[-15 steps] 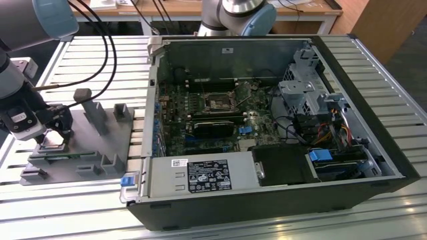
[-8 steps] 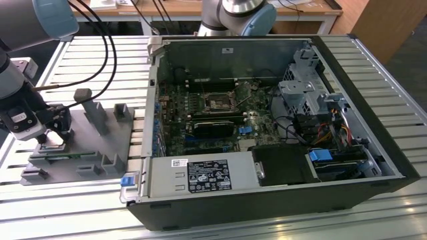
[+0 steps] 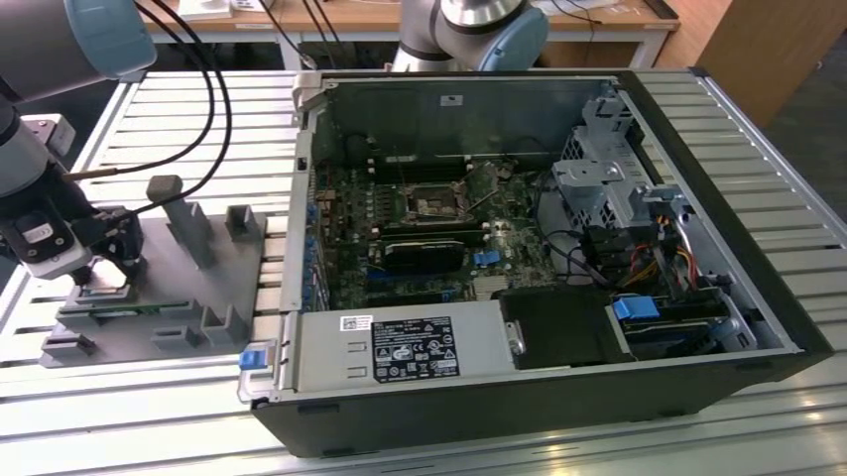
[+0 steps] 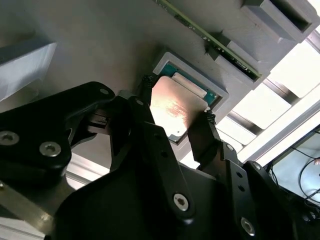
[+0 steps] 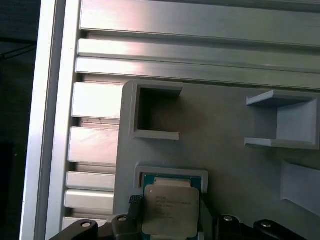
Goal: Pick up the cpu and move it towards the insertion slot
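Grey plastic fixture plate (image 3: 185,288) lies at the exterior view's left, on the slatted aluminium table (image 3: 741,79). The gripper (image 3: 103,273) hangs over the plate's left side.

Both wrist views show the cpu (image 4: 172,107) between the two open black fingers (image 5: 134,204), not yet gripped. The silvery top faces the cameras. The chip still sits in its pale-rimmed nest (image 5: 170,172). A thin green memory stick (image 4: 210,37) stands on edge just beside the nest.

To the right stands the open computer case (image 3: 556,407), with the board lying flat inside. The insertion slot (image 3: 434,203) sits in the middle of the board, well apart from the gripper, with its metal frame around a dark centre. Further right are loose cables (image 3: 582,253) and the metal drive cage (image 3: 596,178).

Risks noted:
- The hold will be on thin edges only. A jolt or a corner dragging on the nest rim could tilt the chip or drop it.
- The upright posts (image 3: 185,223) on the plate stand between the gripper and the case. A low path would strike them.
- The case's side wall (image 3: 302,198) must also be cleared, and contact there would likely shift the chip in the grip.
- A tilted chip arriving at the slot could damage the contacts.
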Controlling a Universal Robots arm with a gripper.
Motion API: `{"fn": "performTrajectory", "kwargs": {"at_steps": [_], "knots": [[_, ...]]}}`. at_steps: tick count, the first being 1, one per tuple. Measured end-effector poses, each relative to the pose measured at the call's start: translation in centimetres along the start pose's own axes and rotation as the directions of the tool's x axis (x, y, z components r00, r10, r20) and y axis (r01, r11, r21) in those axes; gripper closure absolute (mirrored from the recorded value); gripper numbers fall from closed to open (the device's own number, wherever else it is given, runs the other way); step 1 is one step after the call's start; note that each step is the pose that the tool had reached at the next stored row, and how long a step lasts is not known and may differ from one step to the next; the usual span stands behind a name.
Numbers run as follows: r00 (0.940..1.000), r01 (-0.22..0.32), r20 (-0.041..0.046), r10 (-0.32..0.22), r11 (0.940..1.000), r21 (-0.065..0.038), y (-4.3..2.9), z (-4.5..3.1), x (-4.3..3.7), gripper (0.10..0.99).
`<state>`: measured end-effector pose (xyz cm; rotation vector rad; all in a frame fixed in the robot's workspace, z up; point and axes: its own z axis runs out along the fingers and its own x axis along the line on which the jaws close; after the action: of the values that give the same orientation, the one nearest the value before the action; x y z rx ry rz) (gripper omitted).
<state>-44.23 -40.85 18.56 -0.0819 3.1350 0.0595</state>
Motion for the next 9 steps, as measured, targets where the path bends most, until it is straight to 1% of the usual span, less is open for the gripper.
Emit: {"fn": "performTrajectory", "kwargs": {"at_steps": [1, 2, 3, 4, 9], "knots": [[1.0, 0.0, 0.0, 0.0, 1.0, 0.0, 0.0, 0.0, 0.0, 0.541], [1.0, 0.0, -0.0002, 0.0, 1.0, 0.0, 0.0, 0.0, 0.0, 0.486], [1.0, 0.0, -0.0002, 0.0, 1.0, 0.0, 0.0, -0.01, 0.0, 0.486], [1.0, 0.0, -0.0004, 0.0, 1.0, 0.0, 0.0, -0.02, 0.01, 0.42], [1.0, 0.0, -0.0004, 0.0, 1.0, 0.0, -0.01, 0.29, 0.0, 0.42]]}}
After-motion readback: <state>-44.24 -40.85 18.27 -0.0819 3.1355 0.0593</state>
